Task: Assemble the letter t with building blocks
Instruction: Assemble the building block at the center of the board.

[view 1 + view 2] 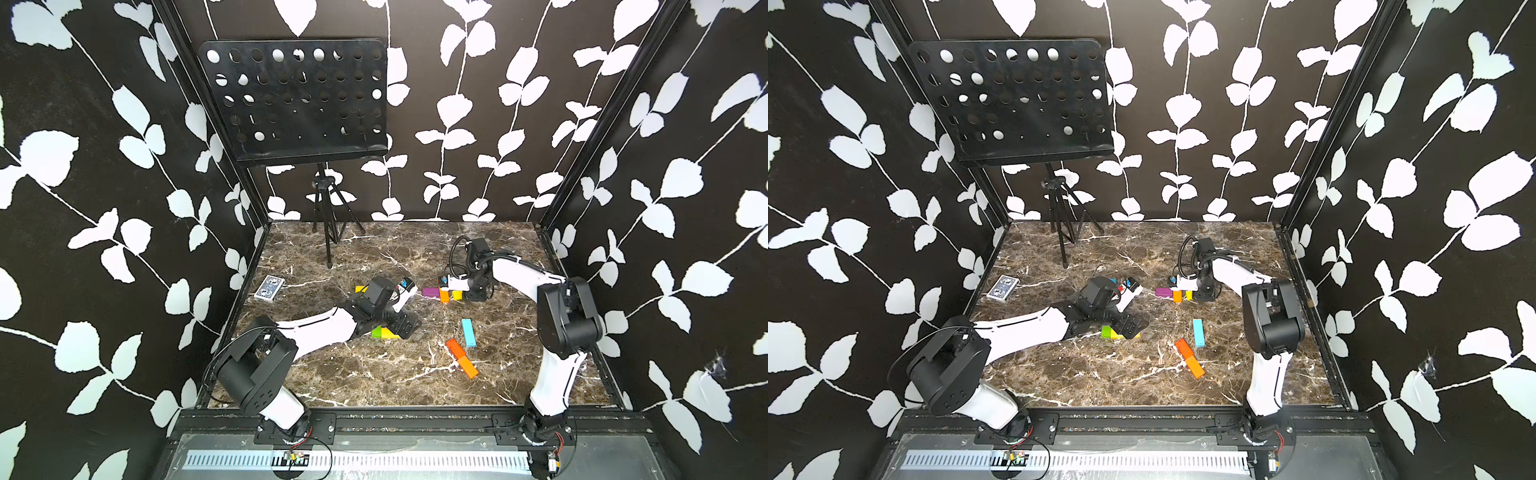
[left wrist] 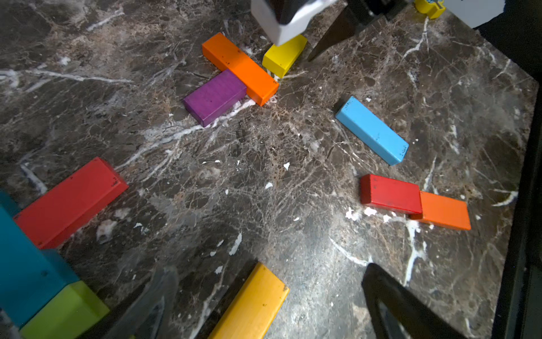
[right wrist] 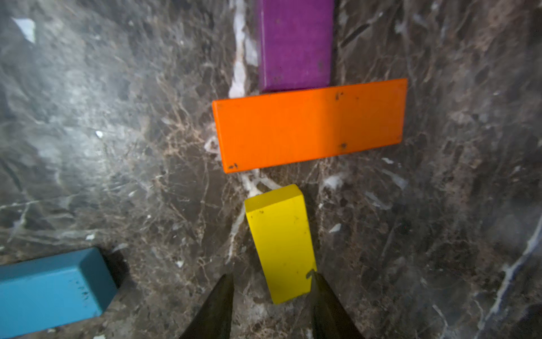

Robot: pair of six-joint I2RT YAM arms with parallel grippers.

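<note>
An orange block lies flat with a purple block butted against the middle of one long side. Across from it, a short gap away and slightly skewed, lies a yellow block. My right gripper straddles the yellow block's near end. One finger touches its corner and the other stands a little off it. In a top view this group sits under the right gripper. My left gripper is wide open over a yellow-orange block, with lime green, teal and red blocks beside it.
A cyan block lies front right, above a red-orange block and an orange block set end to end. A blue-patterned card box lies at the left edge. A music stand's tripod stands at the back.
</note>
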